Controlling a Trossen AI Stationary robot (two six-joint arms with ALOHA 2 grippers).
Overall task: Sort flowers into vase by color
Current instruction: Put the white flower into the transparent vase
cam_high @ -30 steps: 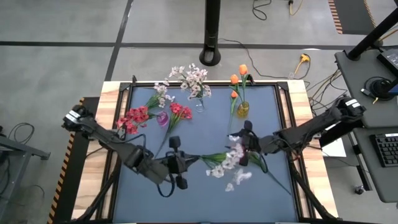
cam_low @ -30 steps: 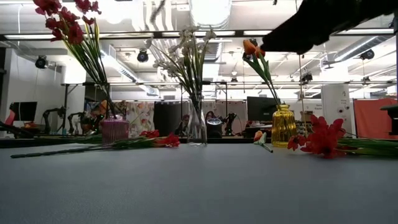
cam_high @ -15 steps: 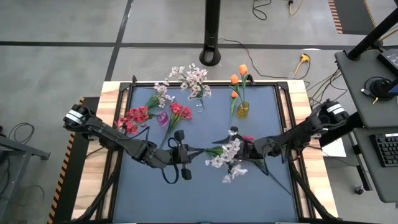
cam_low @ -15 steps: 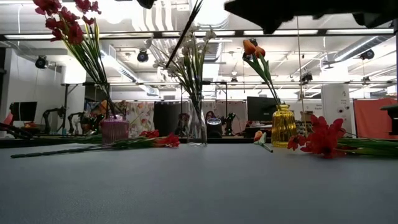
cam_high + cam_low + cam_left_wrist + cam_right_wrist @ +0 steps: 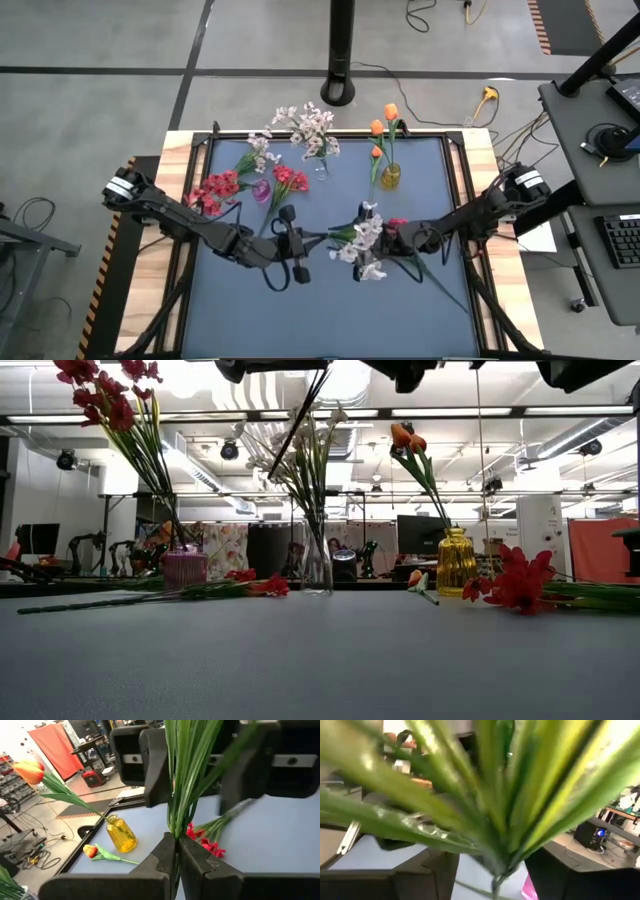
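Note:
A white-pale pink spray (image 5: 362,243) hangs in the air over the table's middle, its stem pointing left. My left gripper (image 5: 305,242) (image 5: 176,852) is shut on that stem. My right gripper (image 5: 385,243) (image 5: 492,870) is open, one finger on each side of the spray's green leaves (image 5: 192,765), by the blossoms. The pink vase (image 5: 262,190) holds red flowers, the clear vase (image 5: 320,166) white ones and the yellow vase (image 5: 390,177) orange tulips. A red flower (image 5: 398,224) lies on the mat by its stem. My left gripper pinches the spray's stem just below where the leaves fan out (image 5: 175,831), between its two fingers (image 5: 162,852). It comes about level from the table's left, and the stem runs on ahead of the fingers toward the right. The spray is lifted clear of the table.
More flowers lie on the mat: a red cluster (image 5: 215,188) and a white spray (image 5: 257,153) at the far left, an orange bud (image 5: 415,578) near the yellow vase. The three vases stand along the far edge. The near half of the blue mat (image 5: 320,320) is bare but for the red flower's stem at the right.
My right gripper has moved toward the table's left and a little toward the near edge. My left gripper has shifted slightly right and toward the far edge. A stem has come into the top of the low view.

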